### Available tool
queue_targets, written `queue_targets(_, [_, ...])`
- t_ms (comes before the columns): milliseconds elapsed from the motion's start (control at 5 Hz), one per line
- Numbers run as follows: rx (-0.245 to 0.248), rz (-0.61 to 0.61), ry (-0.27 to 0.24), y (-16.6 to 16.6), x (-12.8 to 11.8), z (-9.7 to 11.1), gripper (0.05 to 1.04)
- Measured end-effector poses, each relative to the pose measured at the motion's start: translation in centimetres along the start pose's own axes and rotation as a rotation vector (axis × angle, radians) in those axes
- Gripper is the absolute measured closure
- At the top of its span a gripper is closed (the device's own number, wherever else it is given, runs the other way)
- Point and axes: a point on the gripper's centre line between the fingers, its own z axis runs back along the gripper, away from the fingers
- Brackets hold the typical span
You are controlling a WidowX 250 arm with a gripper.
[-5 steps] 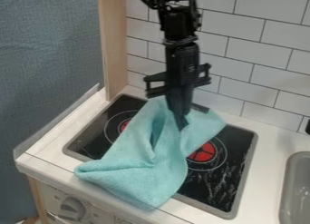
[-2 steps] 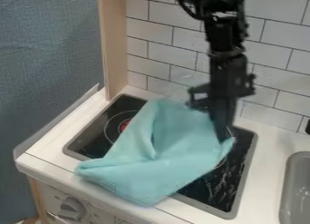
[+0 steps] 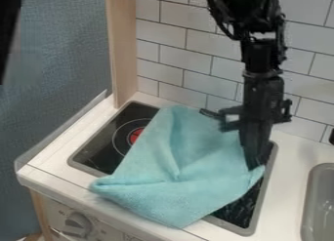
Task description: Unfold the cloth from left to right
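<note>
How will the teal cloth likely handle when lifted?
The cloth is probably floppy, given its soft creases. It looks thin, so likely light for its size. Its fuzzy-looking surface suggests it would hardly slip.

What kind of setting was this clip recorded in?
Most likely a toy or mock-up kitchen: there is a black stovetop with a red burner mark, a control knob on the front below it, and a grey sink at the right, against white wall tiles.
</note>
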Motion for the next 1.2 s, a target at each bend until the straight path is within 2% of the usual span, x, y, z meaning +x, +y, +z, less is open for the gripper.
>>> queue_targets(200, [-0.019, -0.032, -0.038, 0.51, 0.64, -0.68, 1.009])
queue_targets(400, [-0.028, -0.04, -0.043, 0.47, 0.73, -0.61, 0.854])
queue_targets(800, [-0.043, -0.047, -0.032, 0.46, 0.83, -0.65, 0.307])
queue_targets(1000, [-0.046, -0.042, -0.029, 0.43, 0.82, -0.7, 0.073])
queue_targets(1200, [-0.065, -0.025, -0.013, -0.12, 0.61, -0.97, 0.074])
